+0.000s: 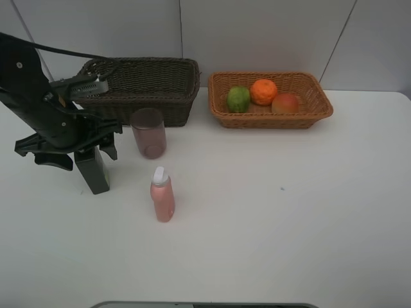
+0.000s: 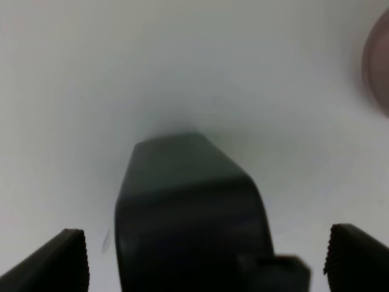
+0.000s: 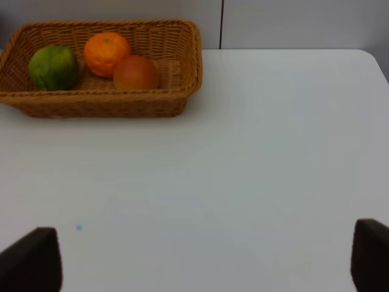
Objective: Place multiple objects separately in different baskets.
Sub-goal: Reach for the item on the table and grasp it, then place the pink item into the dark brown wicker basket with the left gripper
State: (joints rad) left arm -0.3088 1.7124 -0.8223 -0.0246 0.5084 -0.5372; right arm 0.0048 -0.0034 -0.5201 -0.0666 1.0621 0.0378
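Note:
The black pump bottle (image 1: pixel 95 170) stands on the white table at the left. My left gripper (image 1: pixel 87 146) is right over its top, open, with the bottle (image 2: pixel 188 213) between the two spread fingertips (image 2: pixel 64 258). The translucent pink cup (image 1: pixel 149 133) stands to its right in front of the dark brown basket (image 1: pixel 144 86); its edge shows in the left wrist view (image 2: pixel 378 61). The pink white-capped bottle (image 1: pixel 162 194) stands nearer the front. The light tan basket (image 1: pixel 270 99) holds the green fruit (image 1: pixel 238 99), the orange (image 1: pixel 263 92) and the red-yellow fruit (image 1: pixel 286 102). My right gripper (image 3: pixel 206 261) is open and empty.
The right wrist view shows the tan basket (image 3: pixel 182 73) with the three fruits far across bare white table. A wall with vertical seams stands behind the baskets. A grey edge (image 1: pixel 205 305) runs along the table's front.

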